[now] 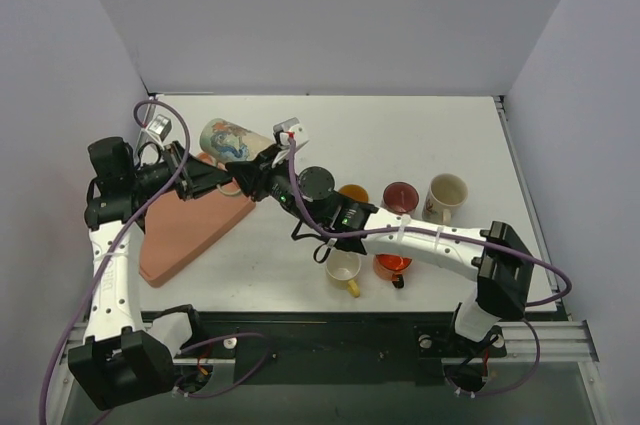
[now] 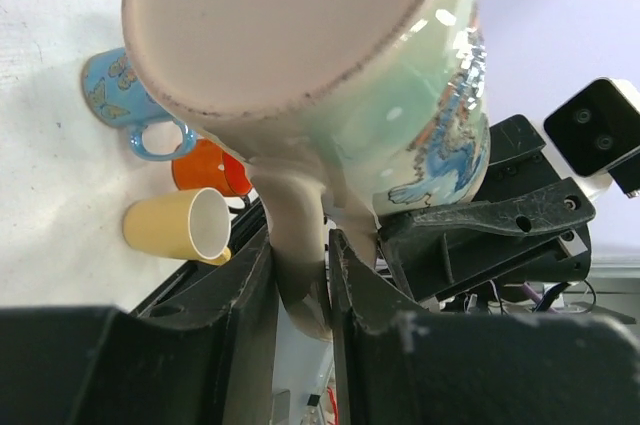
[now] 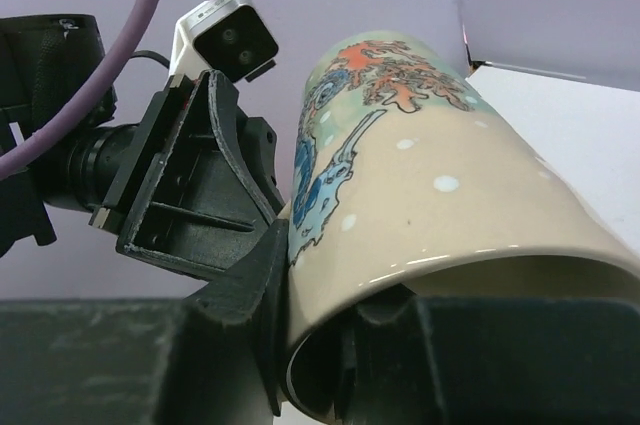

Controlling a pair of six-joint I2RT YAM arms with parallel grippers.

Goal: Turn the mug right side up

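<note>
left arm (image 1: pixel 105 275) rising from near-left base, forearm bent toward the right, left gripper (image 2: pixel 300 290) clamped on mug (image 1: pixel 228 137) handle, right arm (image 1: pixel 430 240) stretched left across centre, right gripper (image 3: pixel 320 345) closed on mug rim, grippers nearly touching

Bare table (image 1: pixel 400 130) lies open across the upper middle and upper right. A cluster of cups (image 1: pixel 400 195) crowds the centre right, the right arm (image 1: pixel 420 237) stretched through it. A pink board (image 1: pixel 185 225) and the held mug (image 1: pixel 228 137) block the left.
</note>
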